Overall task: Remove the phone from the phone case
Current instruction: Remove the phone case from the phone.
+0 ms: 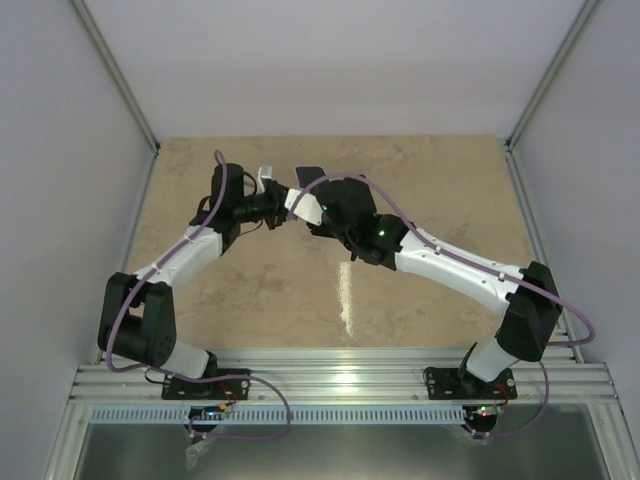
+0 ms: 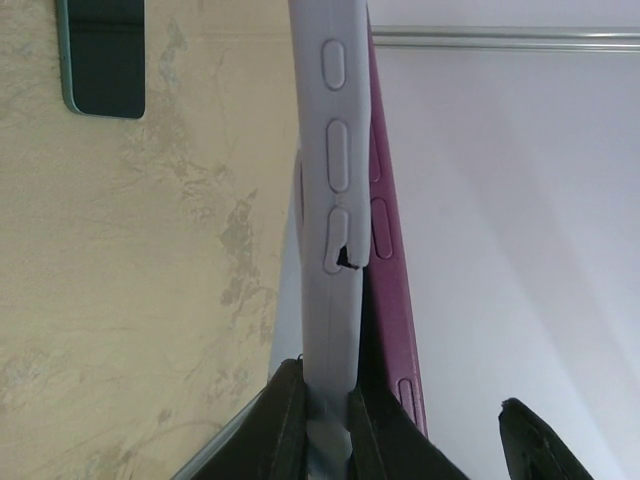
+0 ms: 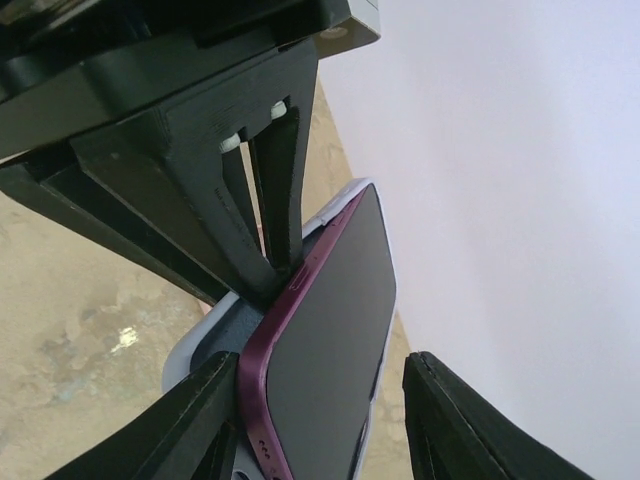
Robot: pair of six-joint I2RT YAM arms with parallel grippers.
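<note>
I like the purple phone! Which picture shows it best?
The right wrist view: the phone is close, dark screen and purple edge both showing. The left wrist view shows only its purple side behind the lilac case. From the top it is too small to make out.
</note>
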